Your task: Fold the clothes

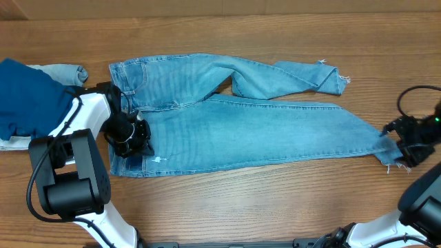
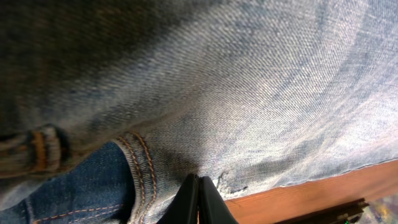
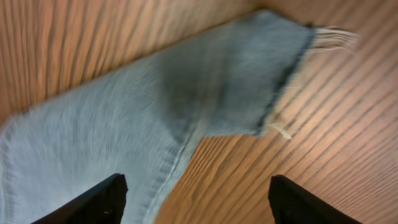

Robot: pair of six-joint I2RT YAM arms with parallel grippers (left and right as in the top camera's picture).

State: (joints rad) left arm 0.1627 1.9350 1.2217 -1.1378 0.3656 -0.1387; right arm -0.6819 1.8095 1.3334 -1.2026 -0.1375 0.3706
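The light-blue jeans (image 1: pixel 234 127) lie spread across the wooden table, waist at the left and legs running right. The upper leg is bent, with its frayed hem (image 1: pixel 332 77) at the back. My left gripper (image 1: pixel 132 138) rests on the jeans near the waist. In the left wrist view its fingers (image 2: pixel 199 196) are shut together against the denim (image 2: pixel 249 93), beside a small worn patch (image 2: pixel 227 184). My right gripper (image 1: pixel 406 148) is open at the lower leg's frayed hem (image 1: pixel 386 157). In the right wrist view that hem (image 3: pixel 292 68) lies ahead of the open fingers (image 3: pixel 199 202).
A dark navy folded garment (image 1: pixel 24 96) lies at the left edge, with a pale grey garment (image 1: pixel 67 71) behind it and a white one (image 1: pixel 14 143) under it. Bare wooden table (image 1: pixel 275 200) runs along the front. A black cable (image 1: pixel 413 93) loops at the right.
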